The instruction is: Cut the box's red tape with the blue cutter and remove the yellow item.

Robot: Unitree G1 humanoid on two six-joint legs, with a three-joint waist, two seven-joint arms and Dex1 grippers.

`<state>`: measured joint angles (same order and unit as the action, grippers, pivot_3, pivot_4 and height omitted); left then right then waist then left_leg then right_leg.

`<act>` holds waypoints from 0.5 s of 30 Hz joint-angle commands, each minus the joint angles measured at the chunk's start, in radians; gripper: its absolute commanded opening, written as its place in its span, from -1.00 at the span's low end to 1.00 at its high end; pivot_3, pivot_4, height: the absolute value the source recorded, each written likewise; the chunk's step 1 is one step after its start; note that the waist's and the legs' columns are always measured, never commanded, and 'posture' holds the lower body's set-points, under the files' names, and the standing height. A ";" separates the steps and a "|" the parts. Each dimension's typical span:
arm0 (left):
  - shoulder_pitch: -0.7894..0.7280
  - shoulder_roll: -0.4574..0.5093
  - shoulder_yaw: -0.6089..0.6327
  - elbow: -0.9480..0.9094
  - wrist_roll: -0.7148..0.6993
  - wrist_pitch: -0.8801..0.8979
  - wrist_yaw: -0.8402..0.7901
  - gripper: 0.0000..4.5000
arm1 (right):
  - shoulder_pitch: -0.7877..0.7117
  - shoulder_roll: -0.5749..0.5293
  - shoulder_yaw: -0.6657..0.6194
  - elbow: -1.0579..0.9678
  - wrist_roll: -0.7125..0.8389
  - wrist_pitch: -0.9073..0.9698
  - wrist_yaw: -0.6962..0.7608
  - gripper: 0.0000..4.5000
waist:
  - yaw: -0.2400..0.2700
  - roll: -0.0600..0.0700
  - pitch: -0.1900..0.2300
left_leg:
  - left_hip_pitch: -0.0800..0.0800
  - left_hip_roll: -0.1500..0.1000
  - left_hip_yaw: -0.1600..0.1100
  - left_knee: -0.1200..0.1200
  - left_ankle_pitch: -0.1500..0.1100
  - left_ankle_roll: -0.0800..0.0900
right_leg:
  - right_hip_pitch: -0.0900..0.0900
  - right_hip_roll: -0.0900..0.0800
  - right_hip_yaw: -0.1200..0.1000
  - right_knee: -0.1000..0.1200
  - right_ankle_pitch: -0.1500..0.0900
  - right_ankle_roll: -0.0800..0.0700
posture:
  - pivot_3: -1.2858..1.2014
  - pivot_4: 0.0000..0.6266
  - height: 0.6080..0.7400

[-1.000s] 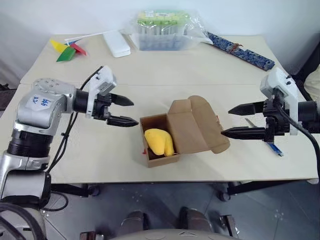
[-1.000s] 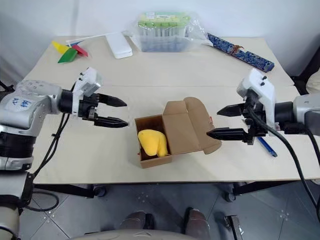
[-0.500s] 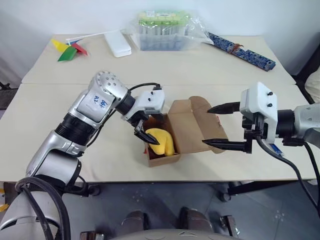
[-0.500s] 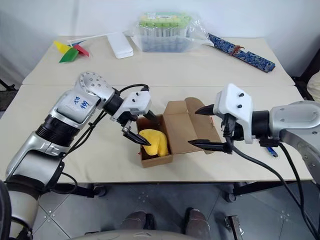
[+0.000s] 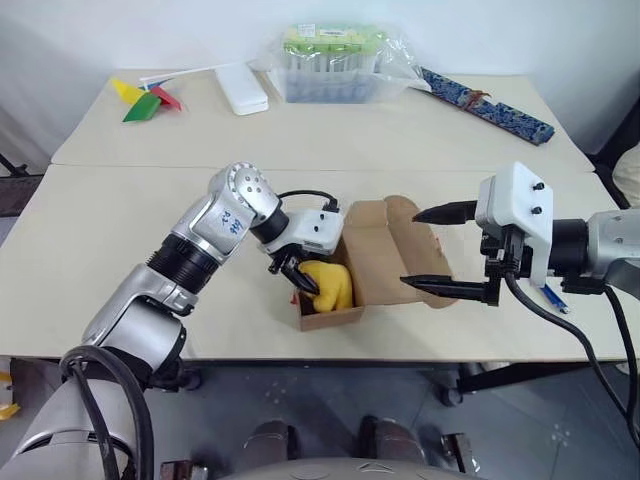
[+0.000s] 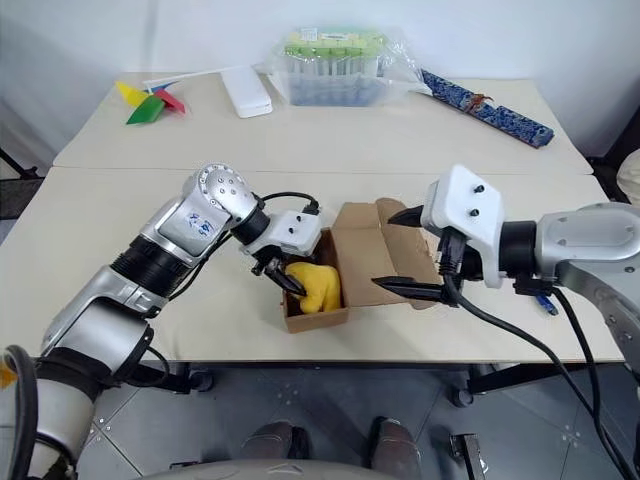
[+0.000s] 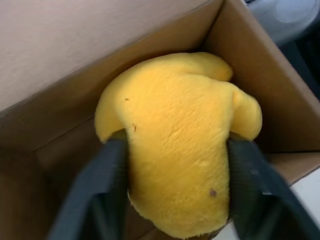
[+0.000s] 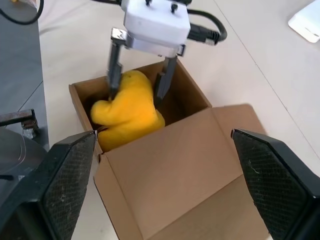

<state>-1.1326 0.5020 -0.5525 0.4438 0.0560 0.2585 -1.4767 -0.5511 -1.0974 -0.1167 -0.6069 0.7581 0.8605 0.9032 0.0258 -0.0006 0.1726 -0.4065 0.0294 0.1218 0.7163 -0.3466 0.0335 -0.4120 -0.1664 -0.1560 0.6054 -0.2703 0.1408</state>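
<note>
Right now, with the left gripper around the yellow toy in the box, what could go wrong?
The left gripper pinches the soft yellow item on both sides; it may squash and slip free on lifting. The box lies unheld, since the right gripper hovers open over its lid flap, so the box could lift or drag along.

Head views look down over the table [image 5: 120, 200]; both wrist views closely share the box [image 8: 165, 165].

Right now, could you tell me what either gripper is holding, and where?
The left gripper pinches the yellow item across its upper middle; the right gripper holds nothing.
</note>
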 commanded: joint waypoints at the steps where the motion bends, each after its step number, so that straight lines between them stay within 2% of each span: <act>1: -0.042 -0.011 0.052 0.007 -0.004 -0.012 0.011 -0.37 | 0.005 -0.025 -0.044 -0.021 0.001 -0.014 0.015 1.00 | 0.000 0.000 0.000 | 0.000 0.000 0.000 0.000 0.000 0.000 | 0.000 0.000 0.000 0.000 0.000 0.000 | 0.03 -0.52 1.00; 6: -0.077 -0.021 0.125 0.012 -0.042 0.024 0.018 -0.95 | 0.004 -0.039 -0.046 0.004 -0.014 -0.039 0.048 1.00 | -0.001 0.000 0.000 | 0.000 0.000 0.000 0.000 0.000 0.000 | 0.000 0.000 0.000 0.001 0.000 0.000 | 0.03 -0.52 1.00; 12: -0.096 -0.023 0.212 -0.009 -0.084 0.101 0.051 -1.00 | -0.022 -0.050 -0.031 0.049 -0.038 -0.070 0.087 1.00 | -0.002 0.000 0.000 | 0.000 0.000 0.000 0.000 0.000 0.000 | 0.000 0.000 0.000 0.001 0.000 0.000 | 0.03 -0.52 1.00; 15: -0.088 -0.006 0.289 -0.042 -0.116 0.188 0.121 -1.00 | -0.057 -0.050 -0.007 0.099 -0.066 -0.097 0.116 1.00 | -0.003 0.000 0.000 | 0.000 0.000 0.000 0.000 0.000 0.000 | 0.000 0.000 0.000 0.001 0.000 0.000 | 0.03 -0.52 1.00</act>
<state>-1.2051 0.4838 -0.3243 0.4509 -0.0308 0.4049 -1.3939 -0.5850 -1.1274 -0.1154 -0.5273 0.7142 0.7964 1.0001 0.0230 -0.0009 0.1728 -0.4067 0.0296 0.1218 0.7165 -0.3467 0.0337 -0.4125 -0.1666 -0.1557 0.6066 -0.2703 0.1407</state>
